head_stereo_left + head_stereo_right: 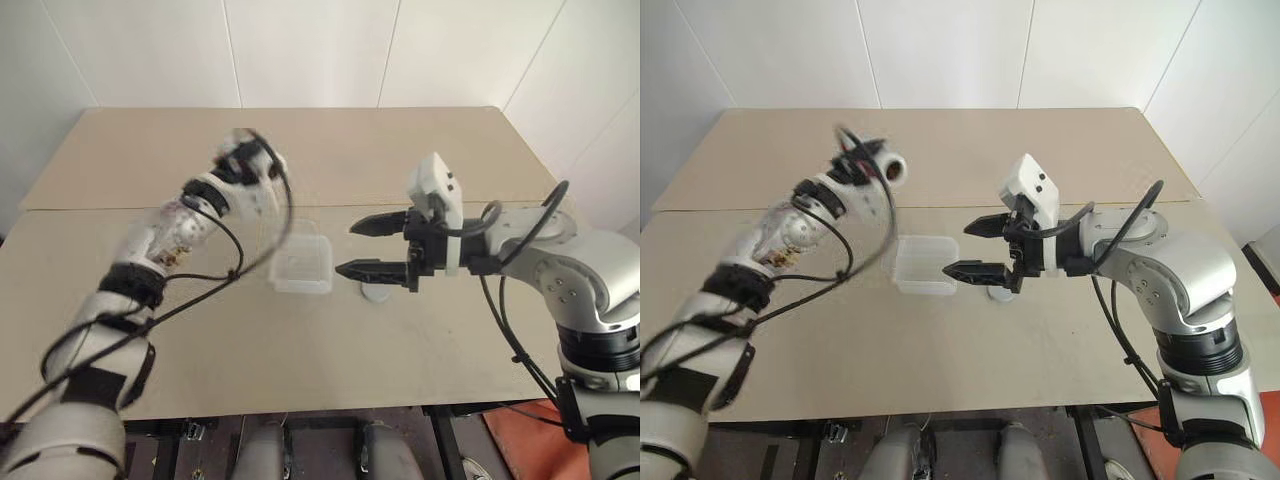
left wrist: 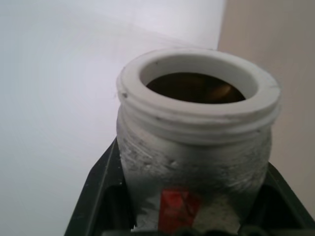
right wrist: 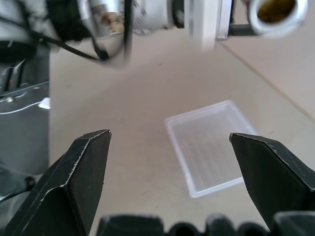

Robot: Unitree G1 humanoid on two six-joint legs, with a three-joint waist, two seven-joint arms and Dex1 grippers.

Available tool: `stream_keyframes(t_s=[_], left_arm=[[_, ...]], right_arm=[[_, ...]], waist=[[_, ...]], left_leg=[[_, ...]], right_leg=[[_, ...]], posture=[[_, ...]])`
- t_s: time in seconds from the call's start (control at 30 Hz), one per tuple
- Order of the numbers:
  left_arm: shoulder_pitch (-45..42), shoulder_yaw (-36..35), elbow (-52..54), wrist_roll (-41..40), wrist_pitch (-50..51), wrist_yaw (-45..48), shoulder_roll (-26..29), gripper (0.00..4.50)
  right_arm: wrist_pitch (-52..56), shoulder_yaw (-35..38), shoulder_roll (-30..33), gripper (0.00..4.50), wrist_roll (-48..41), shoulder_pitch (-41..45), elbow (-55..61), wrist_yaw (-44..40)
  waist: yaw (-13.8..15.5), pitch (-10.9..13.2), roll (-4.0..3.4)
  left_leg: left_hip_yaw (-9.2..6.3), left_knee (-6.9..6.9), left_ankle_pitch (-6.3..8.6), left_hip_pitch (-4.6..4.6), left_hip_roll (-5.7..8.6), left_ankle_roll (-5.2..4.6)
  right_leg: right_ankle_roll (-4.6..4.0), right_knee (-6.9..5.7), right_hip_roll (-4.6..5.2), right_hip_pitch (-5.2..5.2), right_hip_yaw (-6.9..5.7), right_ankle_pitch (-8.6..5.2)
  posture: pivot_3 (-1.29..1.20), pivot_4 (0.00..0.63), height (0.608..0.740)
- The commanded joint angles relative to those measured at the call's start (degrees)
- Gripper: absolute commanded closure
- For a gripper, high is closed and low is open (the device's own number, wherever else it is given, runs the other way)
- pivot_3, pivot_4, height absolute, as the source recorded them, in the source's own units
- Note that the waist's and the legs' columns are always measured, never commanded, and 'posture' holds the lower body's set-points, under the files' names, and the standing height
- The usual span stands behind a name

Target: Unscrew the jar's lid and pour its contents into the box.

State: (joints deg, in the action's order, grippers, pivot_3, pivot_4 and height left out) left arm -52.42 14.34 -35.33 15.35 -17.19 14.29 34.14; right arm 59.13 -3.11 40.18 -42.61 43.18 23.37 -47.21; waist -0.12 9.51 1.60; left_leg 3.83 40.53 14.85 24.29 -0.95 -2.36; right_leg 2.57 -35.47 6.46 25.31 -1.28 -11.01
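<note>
Where white walls meet, tan table [image 1: 420, 150].

Bright, even light — left arm [image 1: 190, 215] motion-blurred — soft shadows.

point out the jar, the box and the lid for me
jar [image 2: 197, 147], left wrist view, on its white side wall below the threaded neck.
box [image 3: 209, 147], right wrist view, on its bare floor.
lid [image 1: 377, 293], left eye view, on its visible edge below the right gripper.
</note>
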Motion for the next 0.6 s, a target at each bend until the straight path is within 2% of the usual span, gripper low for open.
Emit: stream_keyframes(t_s=[0.03, 0.07, 0.17, 0.23, 0.33, 0.47, 0.6], left_arm=[[3.4, -13.8, 15.8, -22.7, 27.4, 9.8, -3.5, 2.55], [4.5, -16.8, 19.4, -26.7, 35.0, 9.3, -4.6, 2.55], [8.2, -18.8, 28.3, -27.5, 47.4, 6.4, -5.3, 2.55], [12.3, -18.6, 31.5, -27.9, 46.0, 8.3, -5.7, 2.55], [16.2, -20.5, 34.3, -29.4, 46.7, 6.0, -9.0, 2.55], [16.7, -17.7, 33.8, -23.2, 39.7, 4.4, -8.5, 2.55], [15.0, -4.9, 28.7, -0.7, 16.7, -0.4, 0.5, 2.55]], right_arm=[[-1.7, 2.6, -0.6, 0.02, 0.5, -0.4, 1.2, 2.1], [-1.6, 2.8, -0.8, 0.02, 0.3, -0.7, 1.3, 2.6], [-1.4, 3.5, -2.1, 0.02, -0.6, -1.8, 2.0, 3.9], [-1.2, 3.5, -2.6, 0.02, -1.1, -2.3, 2.6, 4.4], [-1.2, 3.4, -2.7, 0.02, -1.3, -2.6, 3.3, 4.7], [-1.5, 3.2, -2.3, 0.02, -1.3, -2.4, 3.3, 4.5], [-2.0, 2.7, -1.1, 0.02, -0.6, -2.1, 3.3, 3.5]], waist=[[-0.2, 0.0, 0.00], [-0.3, 0.0, 0.00], [-0.6, 0.0, 0.00], [-0.6, 0.0, -0.01], [-0.5, 0.0, -0.01], [-0.2, 0.0, 0.00], [0.2, 0.0, 0.00]], left_leg=[[-0.04, 0.09, 0.02, 0.00, 0.03, -0.04], [-0.15, 0.22, 0.05, -0.02, 0.02, -0.08], [-0.25, 0.29, 0.19, -0.11, 0.12, -0.32], [-0.26, 0.29, 0.20, -0.17, 0.15, -0.34], [-0.25, 0.27, 0.23, -0.31, 0.14, -0.39], [-0.25, 0.28, 0.24, -0.33, 0.14, -0.41], [-0.20, 0.22, 0.23, -0.46, 0.16, -0.39]], right_leg=[[0.01, 0.00, -0.02, -0.05, 0.00, 0.00], [0.07, -0.09, -0.02, -0.09, 0.02, -0.04], [0.09, -0.23, -0.01, -0.17, 0.12, -0.05], [0.08, -0.29, -0.03, -0.18, 0.17, -0.05], [0.08, -0.33, -0.04, -0.27, 0.24, -0.05], [-0.01, -0.39, -0.06, -0.27, 0.24, 0.00], [-0.03, -0.39, -0.08, -0.31, 0.29, 0.02]], posture=[[0.00, 0.150, 0.740], [0.00, 0.150, 0.740], [0.00, 0.150, 0.740], [0.00, 0.150, 0.740], [0.00, 0.150, 0.740], [0.00, 0.150, 0.740], [0.00, 0.150, 0.740]])
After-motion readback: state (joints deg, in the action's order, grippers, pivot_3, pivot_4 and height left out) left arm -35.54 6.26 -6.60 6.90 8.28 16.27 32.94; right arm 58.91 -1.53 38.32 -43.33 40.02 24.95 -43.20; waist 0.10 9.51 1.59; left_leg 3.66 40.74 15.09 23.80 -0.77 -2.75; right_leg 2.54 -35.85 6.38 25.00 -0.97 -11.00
